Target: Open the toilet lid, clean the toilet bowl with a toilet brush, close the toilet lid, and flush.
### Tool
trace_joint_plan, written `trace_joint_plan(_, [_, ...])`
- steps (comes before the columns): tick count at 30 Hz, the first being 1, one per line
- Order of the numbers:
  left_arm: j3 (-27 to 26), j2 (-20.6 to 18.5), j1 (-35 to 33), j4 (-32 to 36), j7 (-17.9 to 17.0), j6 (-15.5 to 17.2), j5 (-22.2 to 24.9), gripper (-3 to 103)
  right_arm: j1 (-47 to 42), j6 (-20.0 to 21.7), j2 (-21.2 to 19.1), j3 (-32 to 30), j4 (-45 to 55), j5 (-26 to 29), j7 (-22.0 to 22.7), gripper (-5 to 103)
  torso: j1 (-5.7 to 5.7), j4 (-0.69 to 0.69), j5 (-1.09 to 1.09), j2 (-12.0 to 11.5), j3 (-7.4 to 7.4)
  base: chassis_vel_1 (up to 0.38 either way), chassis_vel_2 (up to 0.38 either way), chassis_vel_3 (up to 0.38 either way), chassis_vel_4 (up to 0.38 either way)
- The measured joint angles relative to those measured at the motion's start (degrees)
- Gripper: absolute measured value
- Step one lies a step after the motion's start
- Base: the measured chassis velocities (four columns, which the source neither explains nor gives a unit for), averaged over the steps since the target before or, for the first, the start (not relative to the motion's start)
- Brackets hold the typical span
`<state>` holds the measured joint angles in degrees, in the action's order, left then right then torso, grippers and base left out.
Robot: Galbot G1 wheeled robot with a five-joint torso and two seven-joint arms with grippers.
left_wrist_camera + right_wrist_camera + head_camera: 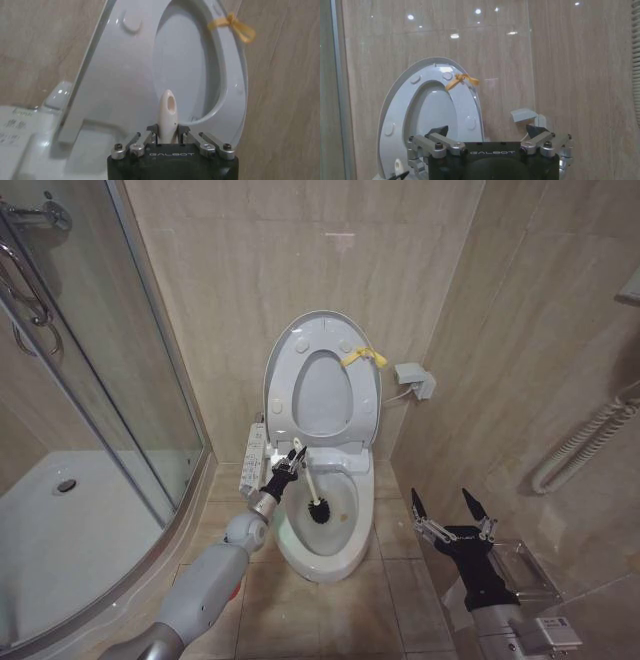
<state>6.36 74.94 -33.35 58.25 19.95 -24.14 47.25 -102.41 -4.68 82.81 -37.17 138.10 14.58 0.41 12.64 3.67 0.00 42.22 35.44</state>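
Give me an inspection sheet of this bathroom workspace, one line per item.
Surface: tiled floor, nothing loose seen on it.
Job's things: toilet lid raised against the wall, yellow tag at its edge; toilet brush head down in the toilet bowl, which shows brownish stains.
Clutter: nothing seen.
Grippers: left end effector shut on the brush handle above the bowl; right end effector open, beside the toilet, holding nothing.
Cables: white cord to a wall box.
Surroundings: shower enclosure, remote panel, hose.

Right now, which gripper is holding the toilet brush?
The left gripper, shut on the toilet brush handle over the toilet bowl. The right gripper hangs open and empty beside the toilet.
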Motion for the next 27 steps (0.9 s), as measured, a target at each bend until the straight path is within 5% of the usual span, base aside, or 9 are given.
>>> trace_joint_plan(9, [2.05,-0.87,0.86,-4.67,2.79,-1.22,-7.95,24,0.0,0.0,0.0,0.0,0.0,0.0,0.0,100,0.0,0.0,-0.01,0.0,0.0,0.0,0.0,0.0,0.0])
trace_joint_plan(16, [1.69,-2.57,-1.63,-1.19,2.73,-1.58,-13.43,24,0.0,0.0,0.0,0.0,0.0,0.0,0.01,100,0.0,-0.01,-0.01,0.0,0.0,0.0,0.0,0.0,0.0])
trace_joint_plan(23, [-0.49,-2.91,-6.62,1.43,0.02,-1.61,-14.87,24,0.0,0.0,0.0,0.0,0.0,0.0,0.0,100,0.0,-0.01,-0.01,0.0,0.0,0.0,0.0,0.0,0.0])
trace_joint_plan(27, [-1.46,-2.22,-8.35,2.2,-2.15,-0.77,-10.28,24,0.0,0.0,0.0,0.0,0.0,0.0,0.0,100,0.0,-0.02,-0.01,0.0,0.0,0.0,0.0,0.0,0.0])
